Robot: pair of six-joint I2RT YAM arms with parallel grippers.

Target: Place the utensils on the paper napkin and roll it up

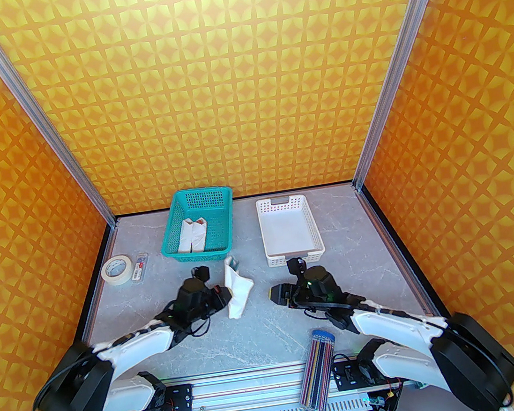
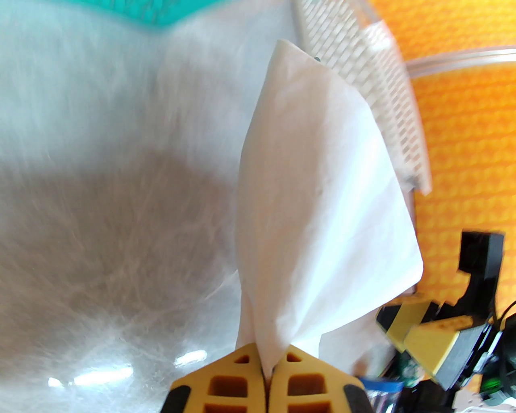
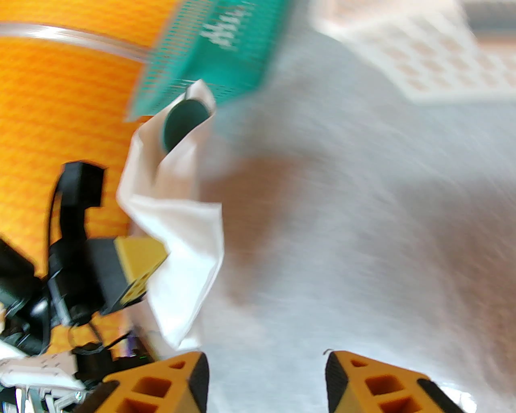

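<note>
The paper napkin (image 1: 237, 292) is wrapped into a loose white bundle lifted off the table mid-workspace. My left gripper (image 2: 268, 363) is shut on its lower end, pinching the napkin (image 2: 318, 201) between its yellow fingers. The utensils are hidden inside, apart from a dark teal spoon bowl (image 3: 183, 123) poking out of the far end of the napkin (image 3: 181, 242), also seen as a teal tip (image 1: 232, 262). My right gripper (image 3: 266, 375) stands open to the right of the bundle, apart from it, with nothing between its fingers. From above, the right gripper (image 1: 276, 294) points left toward the bundle.
A teal basket (image 1: 201, 226) holding white napkin bundles (image 1: 192, 235) stands at the back. A white basket (image 1: 288, 228) sits to its right. A tape roll (image 1: 117, 269) and small clear case (image 1: 141, 266) lie back left. A case of coloured pencils (image 1: 318, 368) lies at the near edge.
</note>
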